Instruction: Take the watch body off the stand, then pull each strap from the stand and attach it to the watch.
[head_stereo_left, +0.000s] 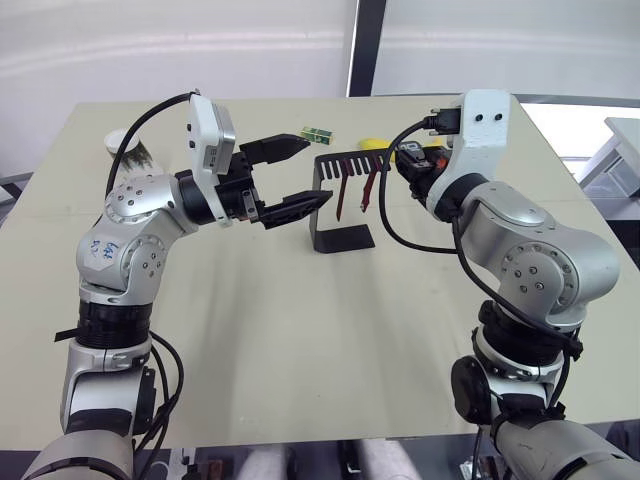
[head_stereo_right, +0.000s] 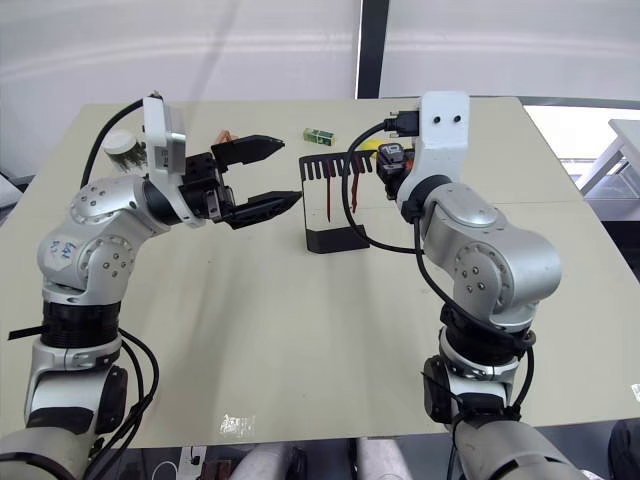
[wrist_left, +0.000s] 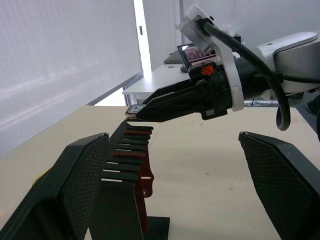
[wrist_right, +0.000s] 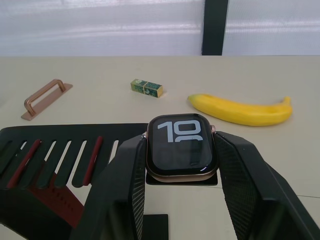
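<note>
Two claws were at work around the stand, which sat near the middle of the counter. The right claw had its two fingers closed on the sides of the watch, which sat at the ring end of the stand's top arm; whether it had already lifted clear of its seat could not be told. The left claw hung wide open and empty just beside the stand's other end, its fingertips level with the slotted top.

Both straps hung in the slots, dark red, dangling toward the stand's foot and touched by neither claw.

Several things could have gone wrong from there. The grip on the watch was on its smooth rounded edges, so a tilt or a jerk on lifting might have let it slide out and drop onto the counter. If the watch was caught in its seat, pulling up could have dragged the light stand along or tipped it, since nothing held the foot down. The left claw was close enough to the slotted arm that a careless advance could have knocked the stand or brushed a strap loose. A strap pulled at an angle might also have snagged in its slot.

A banana, a small green block and a copper handle lay behind, well apart from the work.
</note>
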